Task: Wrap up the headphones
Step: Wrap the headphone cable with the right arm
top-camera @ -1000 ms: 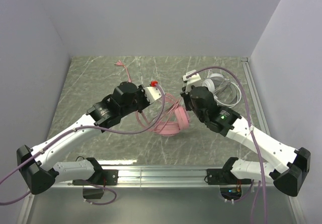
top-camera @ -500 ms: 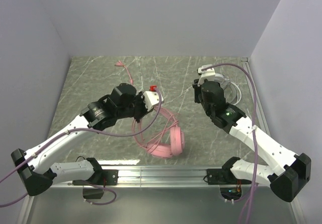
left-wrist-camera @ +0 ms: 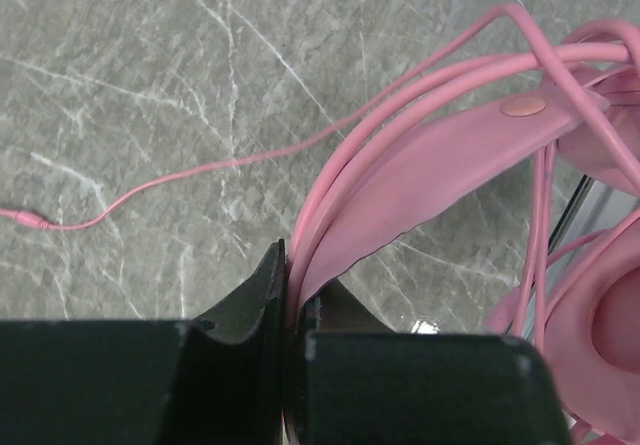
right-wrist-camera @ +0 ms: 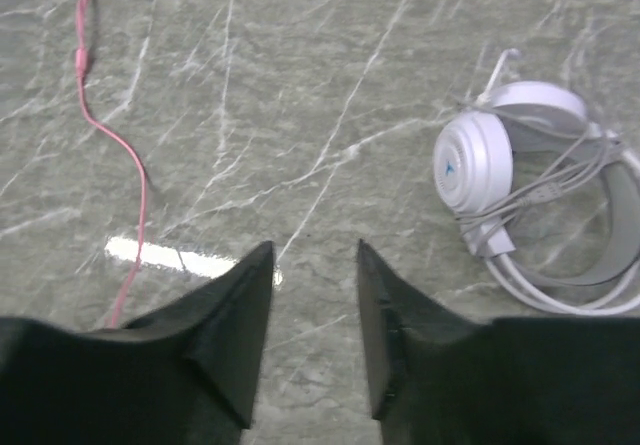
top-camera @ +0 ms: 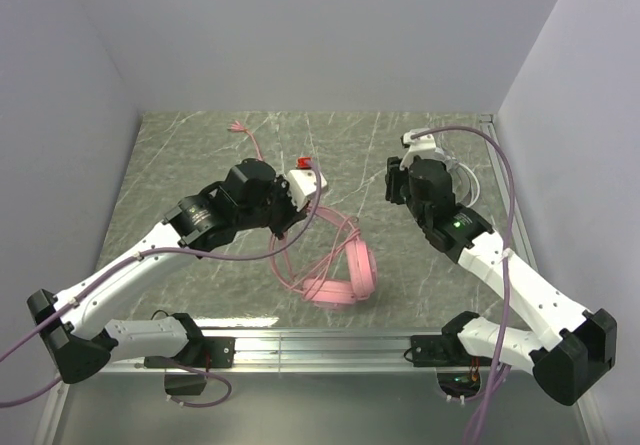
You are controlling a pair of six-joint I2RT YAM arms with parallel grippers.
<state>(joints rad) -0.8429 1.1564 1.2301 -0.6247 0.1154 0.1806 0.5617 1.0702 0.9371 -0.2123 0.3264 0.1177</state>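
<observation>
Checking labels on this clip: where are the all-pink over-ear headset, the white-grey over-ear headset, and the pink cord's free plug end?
All-pink over-ear headset (left-wrist-camera: 430,170), left wrist view, on its headband.
White-grey over-ear headset (right-wrist-camera: 472,160), right wrist view, on its round cup.
Pink cord's plug end (left-wrist-camera: 20,216), left wrist view, on the tip.

Pink headphones (top-camera: 345,280), white-grey headphones (right-wrist-camera: 540,195), black fingers (right-wrist-camera: 225,335), grey-green white-veined table (top-camera: 200,155)

Grey-green marbled table (top-camera: 180,155), metal rail (top-camera: 320,343), pale walls (top-camera: 320,35)
</observation>
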